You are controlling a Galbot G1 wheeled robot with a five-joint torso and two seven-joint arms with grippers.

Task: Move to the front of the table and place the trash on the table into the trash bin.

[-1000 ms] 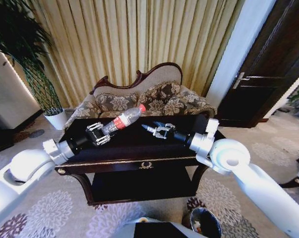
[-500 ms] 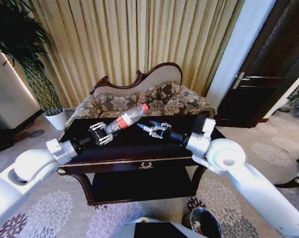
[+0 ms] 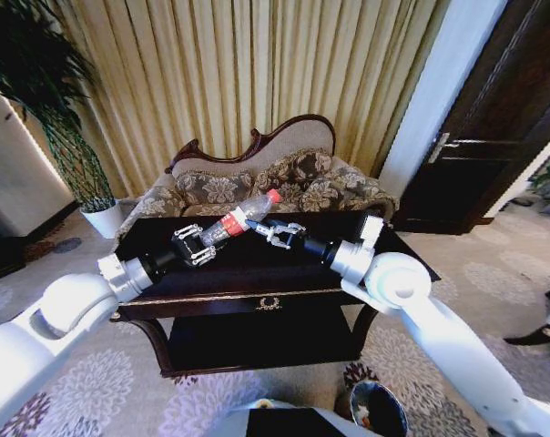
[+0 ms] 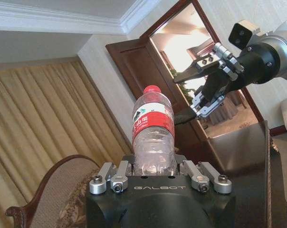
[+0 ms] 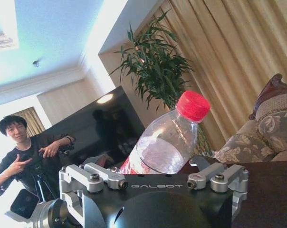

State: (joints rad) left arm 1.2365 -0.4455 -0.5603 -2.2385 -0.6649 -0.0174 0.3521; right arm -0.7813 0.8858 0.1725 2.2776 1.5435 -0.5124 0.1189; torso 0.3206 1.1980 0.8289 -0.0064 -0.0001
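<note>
Both arms have converged since earlier. Left gripper (image 3: pixel 195 246) clamps the bottle (image 3: pixel 241 217) base, lifted over the table (image 3: pixel 257 273). Right gripper (image 3: pixel 273 233), fingers spread, sits at its neck.

You are looking into a formal sitting room, the kind found in a home or a hotel suite. Pleated gold floor-length curtains (image 3: pixel 257 82) are hanging across the back wall, and a floral upholstered sofa with a carved dark wooden back (image 3: pixel 266 173) is sitting in front of them. A long dark glossy wooden table with gold edge trim (image 3: pixel 257 273) is standing on pale carpet patterned with purple flowers (image 3: pixel 84 382). A tall leafy plant in a white pot (image 3: pixel 70 155) is growing in the corner, and a dark panelled wooden door (image 3: pixel 493 127) is standing open on the right.
</note>
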